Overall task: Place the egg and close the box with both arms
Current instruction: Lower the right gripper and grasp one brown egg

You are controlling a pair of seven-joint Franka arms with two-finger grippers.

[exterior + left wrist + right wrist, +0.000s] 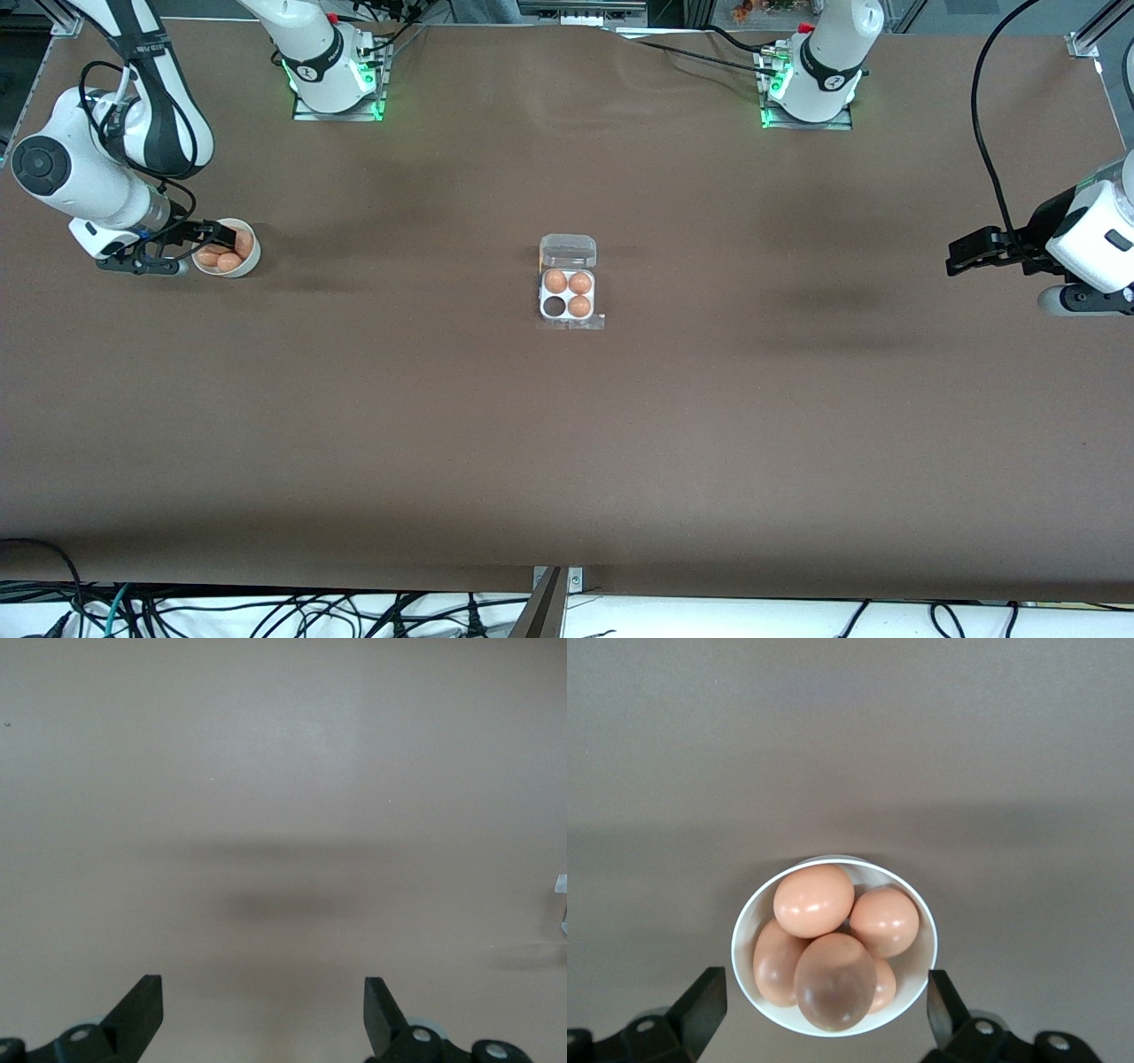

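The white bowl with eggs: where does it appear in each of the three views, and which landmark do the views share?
Front view: the white bowl sits at the right arm's end of the table, under the open right gripper.
Right wrist view: the bowl lies between the open jaws.
Left wrist view: not in it.
Shared landmark: the brown table.

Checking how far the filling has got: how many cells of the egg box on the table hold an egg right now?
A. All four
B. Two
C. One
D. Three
D: the open egg box shows three brown eggs and one dark empty cell, on the side nearer the front camera.
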